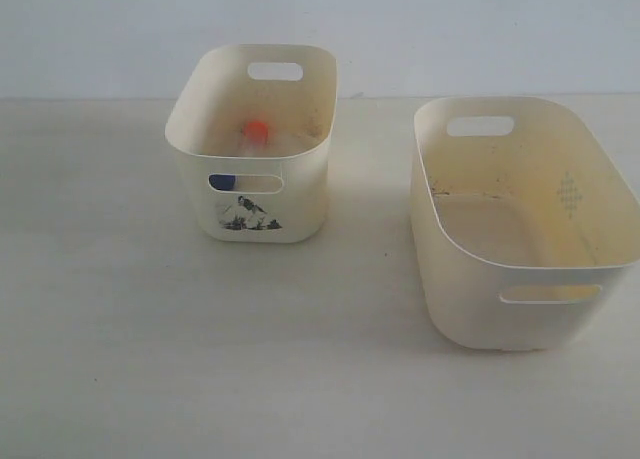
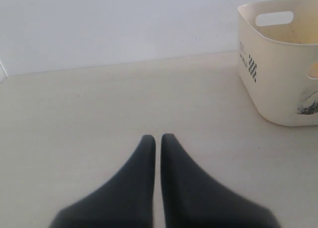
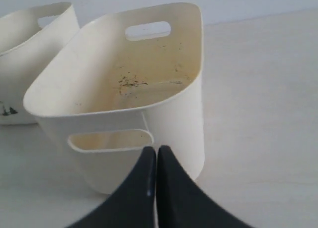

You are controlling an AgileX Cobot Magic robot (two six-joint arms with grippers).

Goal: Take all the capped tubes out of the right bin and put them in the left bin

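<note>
No word, brand or number can be read anywhere. The narrower bin (image 1: 300,194) has a black-and-white picture sticker (image 1: 247,215) on its front. The drawing looks like a bird on a twig, with no legible lettering. On that bin's side wall, the left wrist view shows a black checkered mark (image 2: 253,67) with tiny print (image 2: 242,59) beside it, too small to read. The wider bin (image 1: 470,269) bears a faint dotted diamond (image 1: 569,193) on its inner wall.
</note>
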